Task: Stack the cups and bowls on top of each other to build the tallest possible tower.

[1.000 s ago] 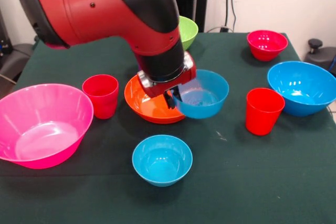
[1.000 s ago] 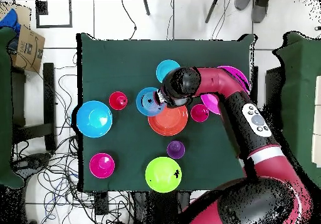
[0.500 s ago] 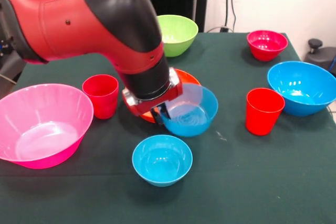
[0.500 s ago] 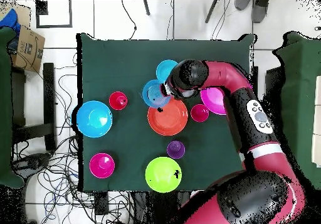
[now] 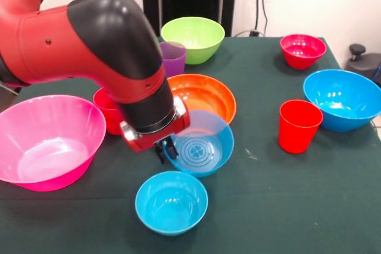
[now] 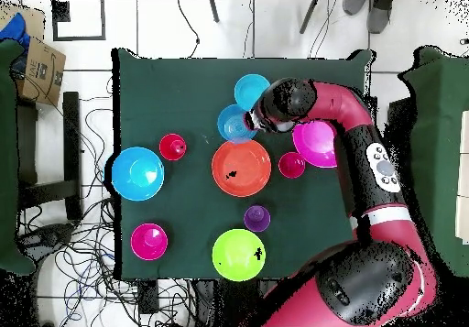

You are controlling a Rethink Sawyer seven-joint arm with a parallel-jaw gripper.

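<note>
My gripper [image 5: 165, 150] is shut on the left rim of a small blue bowl [image 5: 201, 147], which is tilted and sits just in front of the orange bowl [image 5: 202, 94]. A second small blue bowl [image 5: 171, 201] rests on the table just in front of and below it. From overhead, the held bowl [image 6: 234, 123] lies between the orange bowl [image 6: 241, 168] and the other small blue bowl [image 6: 250, 92], with the gripper [image 6: 250, 122] at its edge. The purple cup [image 5: 174, 56] stands behind the orange bowl. One red cup [image 5: 299, 125] stands at the right; another red cup [image 5: 105, 111] is half hidden by the arm.
The large pink bowl [image 5: 47, 141] fills the left side. At the right sits the large blue bowl [image 5: 342, 98], with the small red-magenta bowl [image 5: 302, 50] behind it. The lime green bowl [image 5: 193, 38] is at the back. The arm covers the middle left of the table.
The gripper carried the small blue bowl off the orange bowl's side toward the front, close to the second small blue bowl. That second bowl slid a little nearer the front edge.
</note>
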